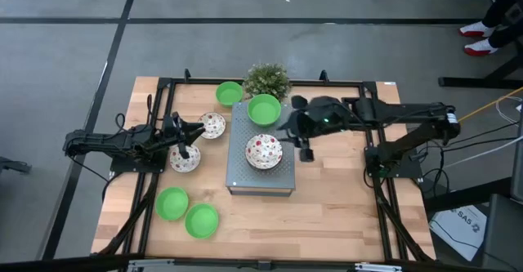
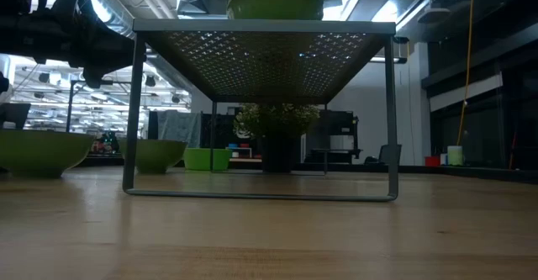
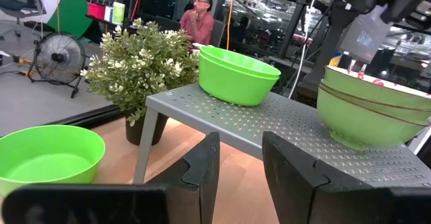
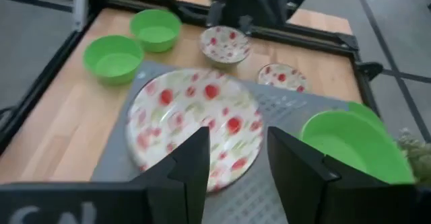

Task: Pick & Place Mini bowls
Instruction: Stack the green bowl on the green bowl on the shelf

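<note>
My right claw (image 1: 306, 153) hangs spread and empty just beside the speckled bowl (image 1: 264, 151) on the grey metal rack (image 1: 260, 182), where two nested green bowls (image 1: 264, 109) also sit. My left claw (image 1: 181, 133) waits parted, holding nothing, between two speckled bowls on the table (image 1: 327, 215).

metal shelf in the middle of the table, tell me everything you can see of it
The shelf is a grey, rectangular perforated metal platform on thin wire legs, standing upright at the middle of the wooden table, open underneath. Two stacks of bowls sit on it: two nested green bowls at the back, by the potted plant, and a speckled bowl nearer the middle, which looks stacked on another bowl. The right gripper hovers at its right edge, apparently not touching it.
</note>
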